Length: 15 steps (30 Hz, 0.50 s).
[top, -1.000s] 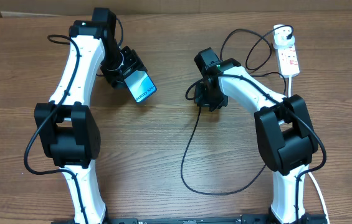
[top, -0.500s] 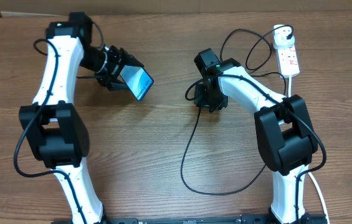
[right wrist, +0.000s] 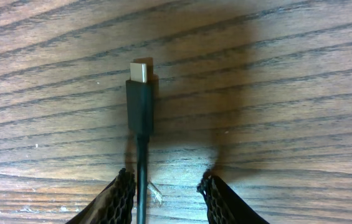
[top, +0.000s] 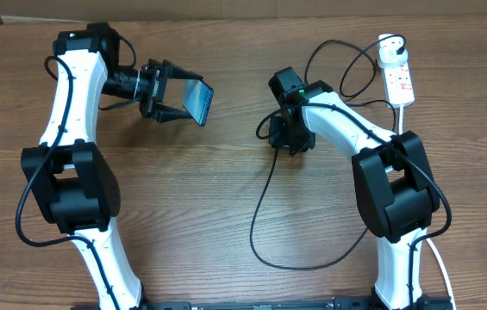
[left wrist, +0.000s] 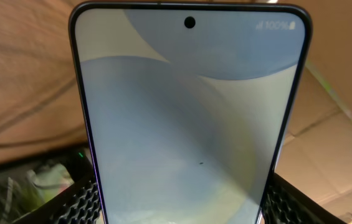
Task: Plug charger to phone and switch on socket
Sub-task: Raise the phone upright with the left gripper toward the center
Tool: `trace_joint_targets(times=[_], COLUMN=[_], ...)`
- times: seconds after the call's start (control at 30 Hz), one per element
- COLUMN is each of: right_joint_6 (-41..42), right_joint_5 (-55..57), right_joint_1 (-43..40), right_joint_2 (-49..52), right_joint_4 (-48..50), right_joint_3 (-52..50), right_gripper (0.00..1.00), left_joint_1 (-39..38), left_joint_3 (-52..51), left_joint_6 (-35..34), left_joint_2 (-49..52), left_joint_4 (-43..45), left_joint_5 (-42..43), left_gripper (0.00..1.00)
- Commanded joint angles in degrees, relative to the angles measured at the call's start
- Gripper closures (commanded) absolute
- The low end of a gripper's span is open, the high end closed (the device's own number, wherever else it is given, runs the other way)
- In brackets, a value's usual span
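Observation:
My left gripper [top: 183, 99] is shut on the phone [top: 200, 102] and holds it above the table at the back left, turned on edge. In the left wrist view the phone's lit screen [left wrist: 188, 118] fills the frame between both black fingers [left wrist: 79, 202]. My right gripper [top: 288, 138] is low over the middle of the table. In the right wrist view it [right wrist: 168, 186] stands open astride the charger's small plug tip [right wrist: 141, 93], which lies flat on the wood. The thin cable runs close to the left finger [right wrist: 116, 199]. The socket [top: 398, 77] lies at the back right.
The charger's black cable [top: 265, 202] loops across the table's middle toward the front and back up under the right arm's elbow. More black cable curls near the socket's round adapter [top: 390, 47]. Cardboard lines the table's far edge.
The left arm has risen, carrying the phone and turning it from tilted face-up to on edge. The right arm has stayed over the plug tip.

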Motion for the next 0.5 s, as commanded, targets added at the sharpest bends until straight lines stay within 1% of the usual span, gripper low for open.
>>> trace_joint_targets(times=[0.0, 0.1, 0.13, 0.23, 0.3, 0.47], right_joint_6=[0.3, 0.3, 0.3, 0.2, 0.2, -1.1], right_joint_5=[-0.1, -0.1, -0.1, -0.1, 0.2, 1.0], right_joint_1=[0.0, 0.0, 0.0, 0.0, -0.1, -0.4], right_joint_2=[0.3, 0.3, 0.3, 0.2, -0.2, -3.8], right_joint_4=[0.2, 0.1, 0.1, -0.3, -1.6, -5.5], right_joint_3=[1.6, 1.6, 1.6, 2.0, 3.2, 8.1], right_gripper=[0.63, 0.62, 0.59, 0.56, 0.53, 0.51], left_joint_1=[-0.1, -0.1, -0.1, -0.1, -0.1, -0.1], left_joint_3=[1.9, 1.9, 1.9, 1.9, 1.9, 1.9], left_joint_6=[-1.7, -1.6, -1.6, -1.6, -1.7, -1.7], left_joint_2=[0.2, 0.2, 0.2, 0.2, 0.2, 0.2], left_joint_4=[-1.6, -2.4, -2.4, -2.4, -2.4, -2.4], left_joint_5=[7.0, 7.2, 7.6, 8.2, 8.2, 9.7], left_gripper=[0.70, 0.68, 0.68, 0.68, 0.68, 0.68])
